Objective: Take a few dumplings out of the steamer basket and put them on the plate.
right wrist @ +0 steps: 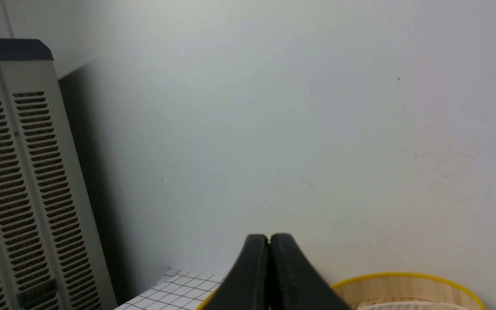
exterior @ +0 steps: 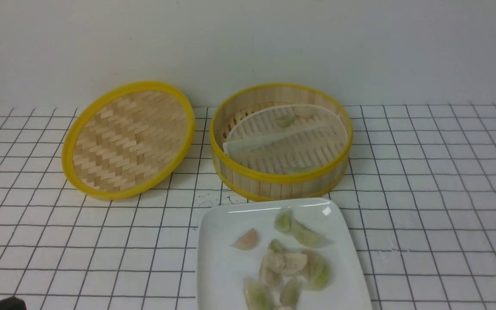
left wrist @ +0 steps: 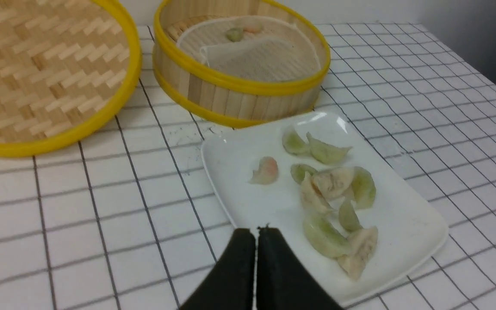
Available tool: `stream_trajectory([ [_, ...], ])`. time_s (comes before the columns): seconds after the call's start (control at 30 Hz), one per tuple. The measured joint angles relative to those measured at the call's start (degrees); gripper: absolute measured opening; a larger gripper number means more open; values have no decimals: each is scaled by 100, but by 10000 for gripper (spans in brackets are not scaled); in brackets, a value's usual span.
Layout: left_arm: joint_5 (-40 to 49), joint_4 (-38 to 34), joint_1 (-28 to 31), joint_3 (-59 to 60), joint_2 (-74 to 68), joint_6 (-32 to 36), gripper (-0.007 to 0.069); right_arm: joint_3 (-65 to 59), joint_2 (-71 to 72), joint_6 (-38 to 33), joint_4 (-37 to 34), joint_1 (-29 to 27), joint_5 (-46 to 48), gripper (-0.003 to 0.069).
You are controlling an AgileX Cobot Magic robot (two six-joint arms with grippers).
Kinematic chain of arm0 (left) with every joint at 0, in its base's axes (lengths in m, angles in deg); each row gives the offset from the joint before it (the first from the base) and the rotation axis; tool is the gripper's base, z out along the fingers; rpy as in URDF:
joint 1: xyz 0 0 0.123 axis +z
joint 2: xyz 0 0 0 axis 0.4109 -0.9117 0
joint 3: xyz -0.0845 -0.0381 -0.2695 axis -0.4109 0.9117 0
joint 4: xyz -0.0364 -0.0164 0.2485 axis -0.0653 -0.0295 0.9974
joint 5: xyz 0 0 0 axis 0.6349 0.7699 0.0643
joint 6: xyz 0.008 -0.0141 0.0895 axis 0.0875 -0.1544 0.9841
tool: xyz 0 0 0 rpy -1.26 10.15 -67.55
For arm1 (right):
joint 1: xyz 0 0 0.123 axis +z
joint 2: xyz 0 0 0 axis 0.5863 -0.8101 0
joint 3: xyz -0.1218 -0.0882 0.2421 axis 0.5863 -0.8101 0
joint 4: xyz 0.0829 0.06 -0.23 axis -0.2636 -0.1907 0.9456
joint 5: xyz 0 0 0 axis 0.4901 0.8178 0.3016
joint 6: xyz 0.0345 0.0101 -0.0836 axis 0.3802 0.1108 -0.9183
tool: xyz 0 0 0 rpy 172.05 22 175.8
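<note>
On the gridded surface (exterior: 424,193), the woven lid (exterior: 128,140) lies at the left, with the steamer basket (exterior: 280,142) just beside it to the right, three dumplings visible on its liner. The plate (exterior: 222,258), touching the basket's near side, holds most of the dumplings (exterior: 293,265). The left gripper (left wrist: 256,234) hovers high above the table, pressed together and empty; the right gripper (right wrist: 269,241) is also pressed together, facing the wall.

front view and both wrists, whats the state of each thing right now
basket: open, lid off, three dumplings left inside
liner: partly folded over
lid: tilted, woven underside showing
plate: holds a group of dumplings
left tool: shut, empty
right tool: shut, empty
</note>
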Motion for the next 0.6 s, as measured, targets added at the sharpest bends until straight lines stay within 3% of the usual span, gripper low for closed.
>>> stream_trajectory([
  [0.07, -472, 95, 98, 154, 28, 229, -6, 0, 0, 37, 0, 0, 0, -15],
  [0.17, -1536, -45, 857, 827, 268, 1127, -6, 0, 0, 101, 0, 0, 0, -15],
  [0.23, -1808, -205, 1203, 1115, 403, 1399, -6, 0, 0, 108, 0, 0, 0, -15],
  [0.3, -2198, -445, 1932, 1740, 682, 1833, -6, 0, 0, 123, 0, 0, 0, -15],
  [0.4, -2301, -505, 2554, 2272, 748, 2051, -6, 0, 0, 123, 0, 0, 0, -15],
  [0.6, -1656, -419, 2803, 2369, 750, 2097, -6, 0, 0, 123, 0, 0, 7, -15],
])
